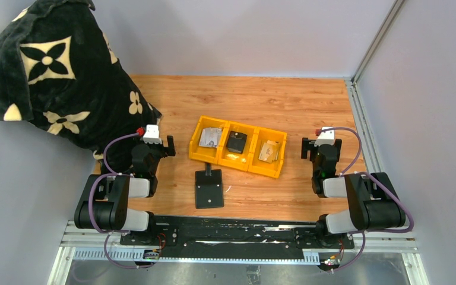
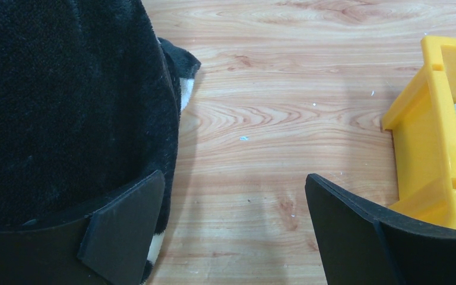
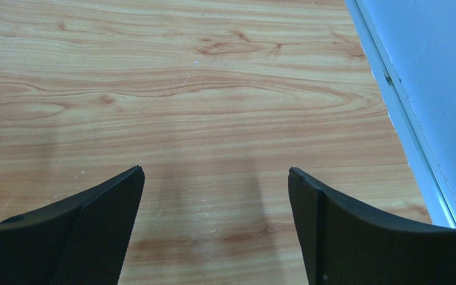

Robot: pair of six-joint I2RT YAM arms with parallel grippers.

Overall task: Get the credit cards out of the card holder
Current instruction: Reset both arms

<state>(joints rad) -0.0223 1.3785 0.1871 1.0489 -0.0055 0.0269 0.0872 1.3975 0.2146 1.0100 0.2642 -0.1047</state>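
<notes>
The wood-grain worktop (image 1: pixel 273 101) carries a big black plush blanket with cream flower shapes (image 1: pixel 53 77), heaped at its far left. A yellow plastic 3-compartment bin (image 1: pixel 244 167) sits at the centre. Just near of the bin's left end lies the flat black rectangular card holder (image 1: pixel 209 190), with its narrow strap tab (image 1: pixel 208 171) pointing far, towards the bin.

The left arm's fingers (image 2: pixel 124 219) are spread wide and hold nothing; the blanket is against their left side and the bin's corner is on their right. The right arm's fingers (image 3: pixel 332 225) are equally wide and empty, over bare wood to the right of the bin.

Silvery-grey credit cards (image 1: pixel 209 138) lie in the bin's left compartment and tan ones (image 1: pixel 268 151) in its right. A small black squarish block (image 1: pixel 236 141) sits in the middle compartment. Whether any card is inside the holder cannot be told from above.

The holder looks light, thin and probably pliable, so it would likely slide or fold under a push. It lies flush on the wood, which leaves little edge to take. The strap tab, or a long side edge, seems the best hold for 1 arm while the other draws cards out. The cards should be stiff, slick and very thin. A firm pinch across the flat faces at an exposed short end suits them best.
</notes>
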